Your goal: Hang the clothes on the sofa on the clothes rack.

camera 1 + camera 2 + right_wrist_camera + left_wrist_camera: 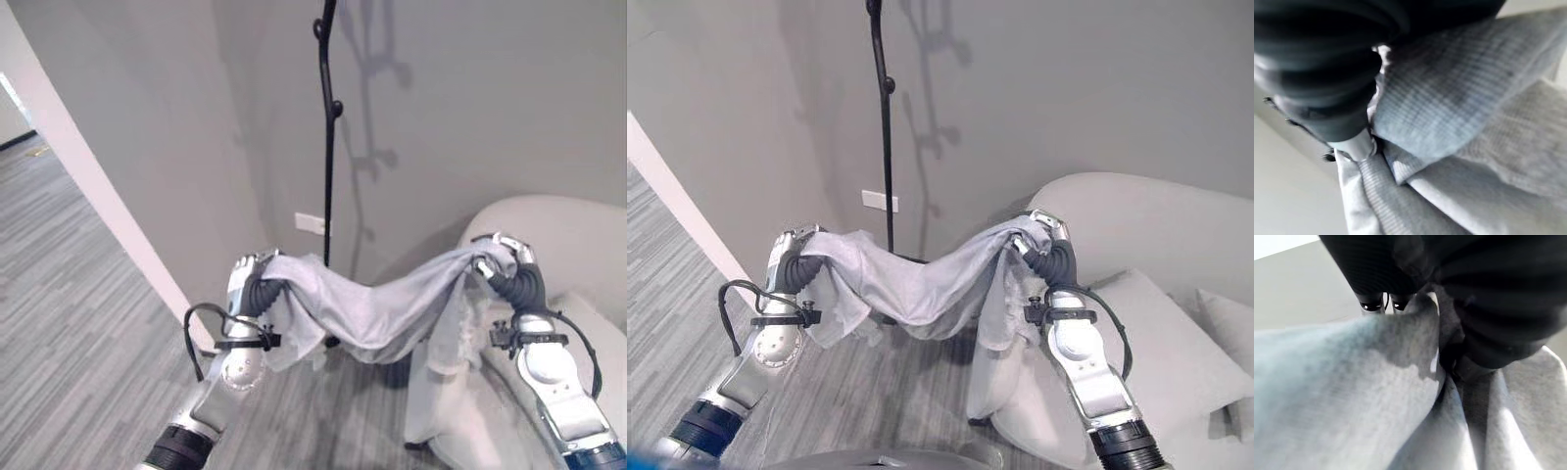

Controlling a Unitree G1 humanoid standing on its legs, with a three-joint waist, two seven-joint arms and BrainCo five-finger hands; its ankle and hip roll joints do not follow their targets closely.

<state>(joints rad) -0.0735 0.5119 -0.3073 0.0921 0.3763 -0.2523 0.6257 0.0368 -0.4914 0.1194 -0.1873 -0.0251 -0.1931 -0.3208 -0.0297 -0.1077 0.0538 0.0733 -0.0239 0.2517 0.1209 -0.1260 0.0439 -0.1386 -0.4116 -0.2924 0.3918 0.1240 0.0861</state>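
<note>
- The garment (367,308) hung stretched between the left hand (247,279) and the right hand (509,257), sagging in the middle.
- The clothes rack (328,147) stood behind the garment's middle, near the wall (470,98).
- The sofa (1156,245) lay at the right, beside and behind the right hand.
- A cushion (1161,348) rested on the sofa.

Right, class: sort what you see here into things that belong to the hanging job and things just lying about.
Belongs to the job:
grey garment, held up between left hand and right hand
black clothes rack, standing behind it
sofa

Just there:
cushions on the sofa
wall socket
</note>
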